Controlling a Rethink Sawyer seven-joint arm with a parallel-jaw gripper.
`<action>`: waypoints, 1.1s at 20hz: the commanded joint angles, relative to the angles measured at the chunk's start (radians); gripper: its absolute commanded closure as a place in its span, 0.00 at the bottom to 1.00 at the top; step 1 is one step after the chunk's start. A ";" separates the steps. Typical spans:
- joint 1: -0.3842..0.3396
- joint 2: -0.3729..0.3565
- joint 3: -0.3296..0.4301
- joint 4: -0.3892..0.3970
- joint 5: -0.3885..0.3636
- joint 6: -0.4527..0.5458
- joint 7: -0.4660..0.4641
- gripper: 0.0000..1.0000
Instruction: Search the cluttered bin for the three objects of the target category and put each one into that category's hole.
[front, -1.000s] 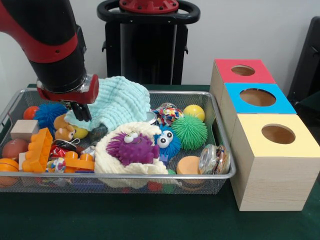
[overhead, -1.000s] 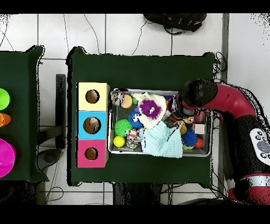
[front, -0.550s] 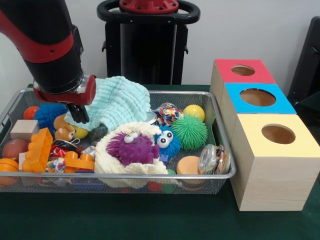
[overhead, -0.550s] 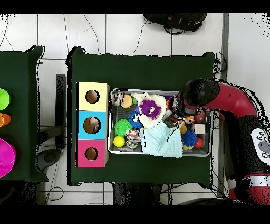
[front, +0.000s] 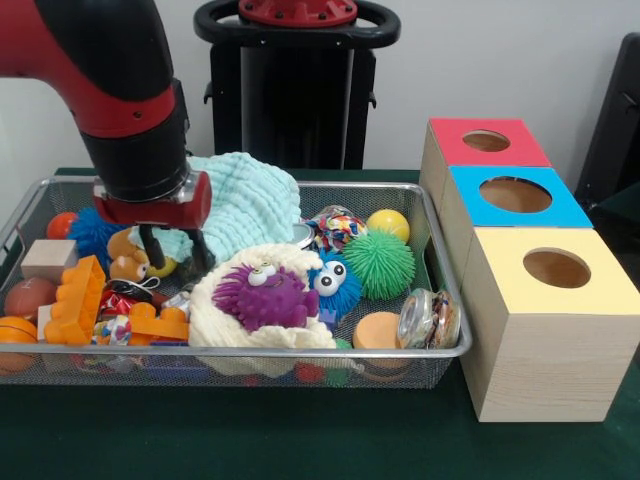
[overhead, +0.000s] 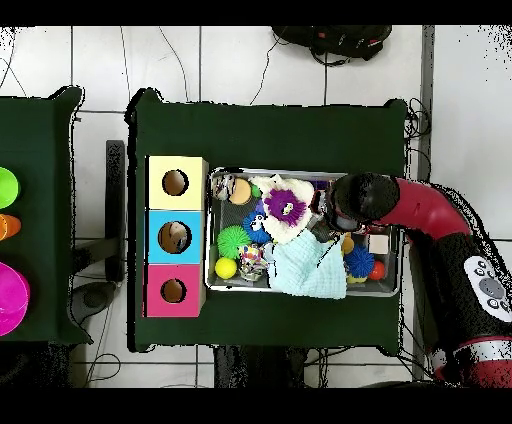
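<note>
Arm's slid toward the bin's middle since a second ago; pincer (front: 175, 250) spread apart, empty, above the silver wire-mesh bin (front: 440, 300) clutter, mint knitted cloth (front: 240, 200) just behind. Nothing sorted yet, apparently.

Wire bin (front: 440, 262) packed tight, mint cloth (front: 245, 200) heaped high, box holes (front: 556, 267) unobstructed

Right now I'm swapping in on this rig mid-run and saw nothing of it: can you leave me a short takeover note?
Tool: open, empty, fingers down among the toys at the left of the mesh bin, beside the mint cloth.
Bin: full of clutter, including a purple fuzzy toy and a green spiky ball.
Boxes: red, blue and yellow holes; no toy visible in them.
Done: nothing visible.
Left: find and post all three.
</note>
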 joint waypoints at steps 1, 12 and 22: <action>-0.032 -0.011 -0.022 0.195 -0.013 -0.111 0.039 0.00; -0.051 0.022 -0.027 0.210 0.007 -0.144 0.041 0.00; -0.090 -0.187 -0.013 0.296 0.104 0.053 0.000 0.00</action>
